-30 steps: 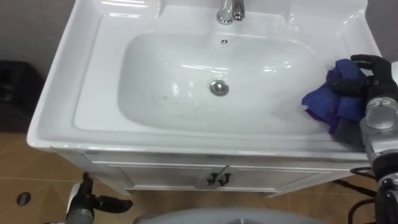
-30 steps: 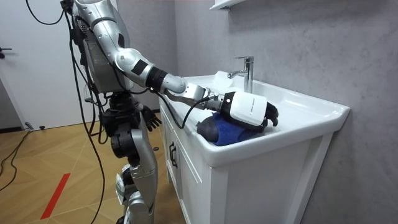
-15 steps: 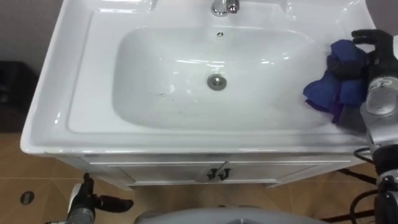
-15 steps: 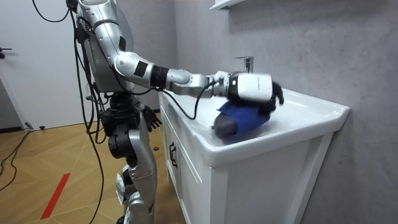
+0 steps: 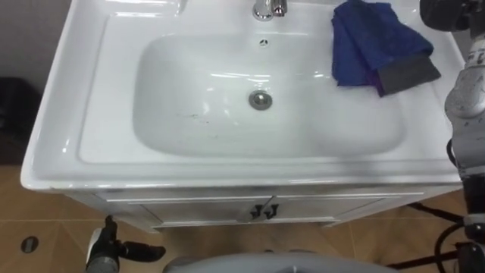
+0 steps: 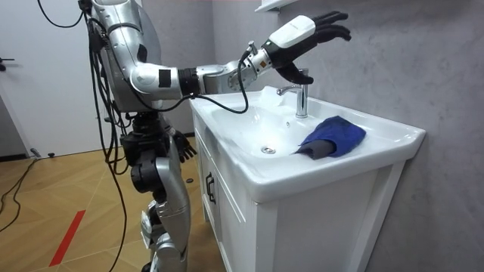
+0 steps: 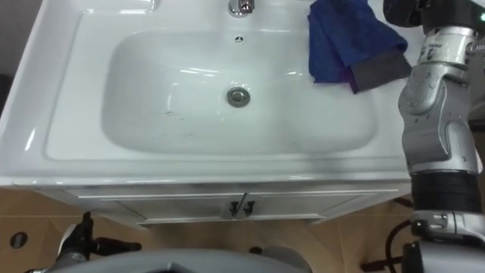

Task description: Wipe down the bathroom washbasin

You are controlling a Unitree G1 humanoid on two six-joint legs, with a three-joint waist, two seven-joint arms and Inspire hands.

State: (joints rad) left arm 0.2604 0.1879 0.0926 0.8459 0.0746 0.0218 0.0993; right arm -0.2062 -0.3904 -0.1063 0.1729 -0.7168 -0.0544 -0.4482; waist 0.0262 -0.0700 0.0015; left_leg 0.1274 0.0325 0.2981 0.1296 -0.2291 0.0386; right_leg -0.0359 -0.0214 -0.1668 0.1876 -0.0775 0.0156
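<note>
cloth (image 5: 371, 42): draped over basin (image 5: 61, 114) back-right corner, long axis roughly back-to-front | right hand (image 6: 314, 34): high above tap (image 6: 301, 94), fingers spread, empty; cloth directly below, nearer this hand | left hand (image 6: 181, 142): low beside cabinet (image 6: 227, 204), seemingly relaxed

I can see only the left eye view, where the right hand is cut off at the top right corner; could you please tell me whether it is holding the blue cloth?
Observer: No. In the room view the right hand is raised above the faucet, fingers spread and empty; the blue cloth lies apart from it on the rim of the basin.
Operator: Thank you. And how does the left hand look from there?
Observer: The left hand hangs by the robot's hip, beside the cabinet, fingers relaxed and holding nothing.
</note>
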